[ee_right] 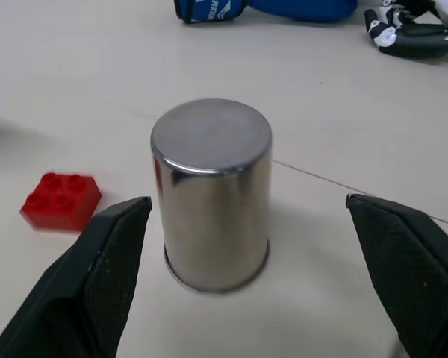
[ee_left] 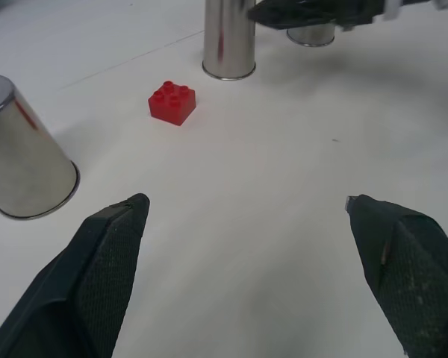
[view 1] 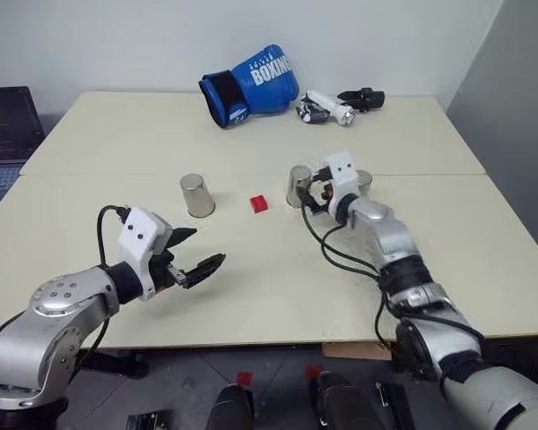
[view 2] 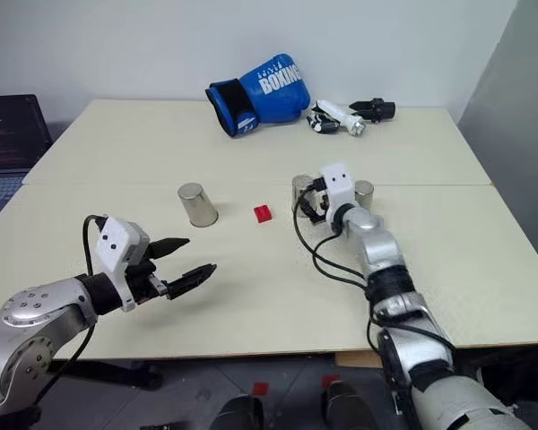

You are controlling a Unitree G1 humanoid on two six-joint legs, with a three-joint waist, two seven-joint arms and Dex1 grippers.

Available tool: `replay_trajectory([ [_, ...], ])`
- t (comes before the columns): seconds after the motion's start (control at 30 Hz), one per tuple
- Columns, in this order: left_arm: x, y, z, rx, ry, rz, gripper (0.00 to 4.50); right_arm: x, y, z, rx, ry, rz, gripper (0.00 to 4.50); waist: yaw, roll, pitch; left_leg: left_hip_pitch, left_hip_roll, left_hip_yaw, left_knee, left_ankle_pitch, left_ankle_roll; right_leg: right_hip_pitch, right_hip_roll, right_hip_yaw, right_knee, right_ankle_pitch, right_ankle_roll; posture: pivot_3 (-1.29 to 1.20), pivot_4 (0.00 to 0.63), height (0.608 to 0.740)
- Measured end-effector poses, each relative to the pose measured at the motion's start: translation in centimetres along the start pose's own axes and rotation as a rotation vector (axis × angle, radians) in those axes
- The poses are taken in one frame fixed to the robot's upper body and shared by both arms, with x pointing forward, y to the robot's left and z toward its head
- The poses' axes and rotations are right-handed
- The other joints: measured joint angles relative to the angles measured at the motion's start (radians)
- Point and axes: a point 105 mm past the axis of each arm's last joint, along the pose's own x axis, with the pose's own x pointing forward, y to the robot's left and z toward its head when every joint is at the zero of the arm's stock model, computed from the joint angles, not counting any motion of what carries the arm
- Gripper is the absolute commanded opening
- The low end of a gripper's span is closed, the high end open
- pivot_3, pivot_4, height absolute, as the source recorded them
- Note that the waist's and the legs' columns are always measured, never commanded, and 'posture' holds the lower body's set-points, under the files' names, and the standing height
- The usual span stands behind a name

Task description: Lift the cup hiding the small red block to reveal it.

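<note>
1. Table point(view 1: 251, 296): one cream worktop. It carries every item listed below. Clock directions are read on the head views, with 12 o'clock at the far edge.
2. Blue boxing glove point(view 1: 249, 85): one, at 12 o'clock near the far edge. A black-and-white tool point(view 1: 336, 106) lies just beside it at its 3 o'clock. Neither is part of the task.
3. Grippers: two.
   - Left gripper point(view 1: 190, 255): at 7 o'clock on the table, jaws spread wide, nothing between them.
   - Right gripper point(ee_right: 246, 261): at 3 o'clock of centre, jaws spread wide with one cup point(ee_right: 211, 194) just ahead of the fingertips, not touching it in the right wrist view.
4. Cups: three, all inverted, rim down on the table.
   - One point(view 1: 197, 194) at 9 o'clock of the block.
   - One just ahead of the right gripper's fingertips, at 3 o'clock of the block.
   - One point(view 1: 364, 183) just beyond the right gripper.
5. Small red block point(view 1: 259, 203): one. It stands bare on the table between the left-most cup and the middle cup, apart from both.
6. Task status: judged complete in effect, since the block stands exposed. No cup is lifted. Remaining step, if any: withdraw the right arm.
</note>
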Motion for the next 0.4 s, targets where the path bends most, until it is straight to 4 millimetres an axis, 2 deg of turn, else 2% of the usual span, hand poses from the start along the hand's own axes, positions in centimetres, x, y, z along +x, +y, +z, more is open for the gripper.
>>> replay_trajectory([
  [0.1,-1.0,1.4,0.5,0.021,0.017,0.028,4.50,-3.9,-0.5,-0.2,-0.028,0.064,0.053,4.44,0.001,0.000,0.000,0.000,0.000,0.001,0.000,0.000,0.000,0.000,0.000,0.000,0.000,-0.004,0.003,0.00,0.150,0.740],
  [0.2,-1.5,2.3,0.6,0.023,0.031,0.035,4.50,-7.1,0.1,-0.3,-0.045,0.124,0.137,4.44,-0.002,0.001,0.001,0.001,0.000,0.001,0.000,0.000,0.000,0.000,0.000,0.000,0.000,-0.005,0.003,0.00,0.150,0.740],
  [0.4,-2.2,3.8,1.1,0.019,0.039,0.048,4.50,-11.7,-0.7,1.4,-0.057,0.180,0.227,4.44,-0.004,0.001,0.001,0.002,0.001,0.002,0.000,0.000,0.000,0.000,0.000,0.001,-0.001,-0.005,0.002,0.00,0.150,0.740],
])
